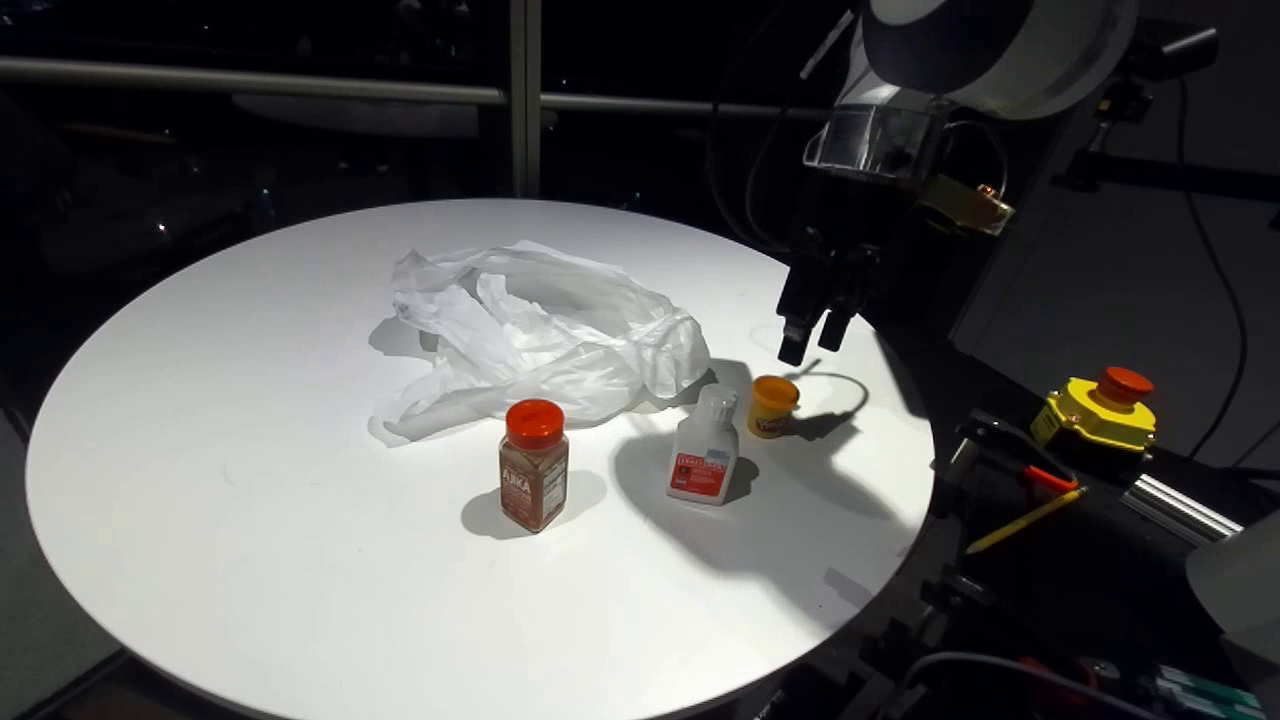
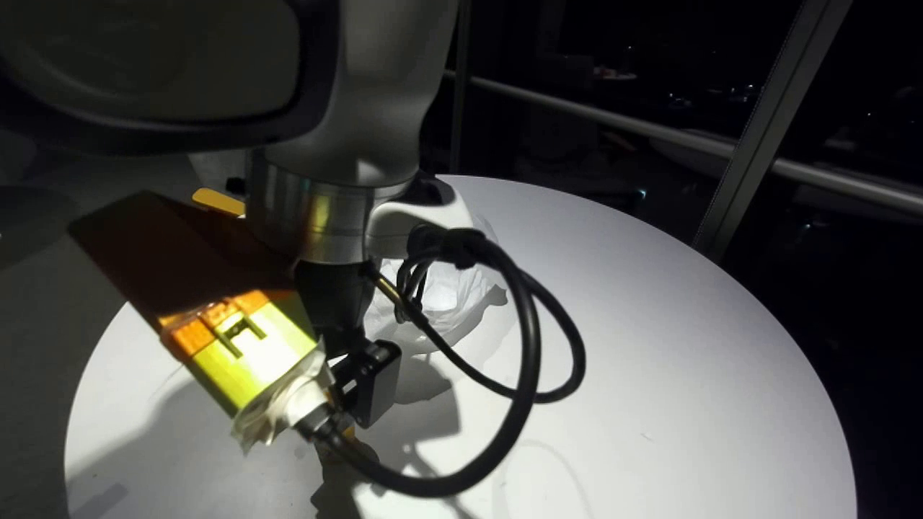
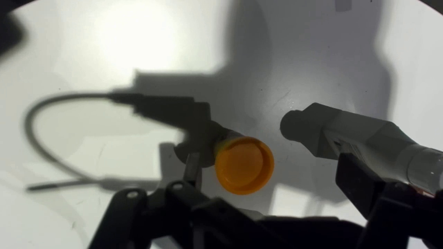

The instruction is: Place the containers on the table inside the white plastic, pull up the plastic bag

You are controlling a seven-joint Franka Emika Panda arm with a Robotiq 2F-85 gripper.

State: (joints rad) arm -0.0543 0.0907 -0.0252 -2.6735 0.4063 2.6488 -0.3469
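Note:
Three containers stand upright on the round white table: a brown jar with a red lid, a small white bottle with a red label and a tiny orange pot. Behind them lies the wrinkled white plastic bag, its mouth gaping. My gripper hangs open above the pot, touching nothing. In the wrist view the pot's orange lid shows between the spread fingers, closer to the left one. The bottle lies beyond the right finger. My arm hides much of the bag in an exterior view.
Off the table's edge sit a yellow-and-red button device and a yellow pencil. A black cable loops out from my wrist. Dark window frames stand behind the table.

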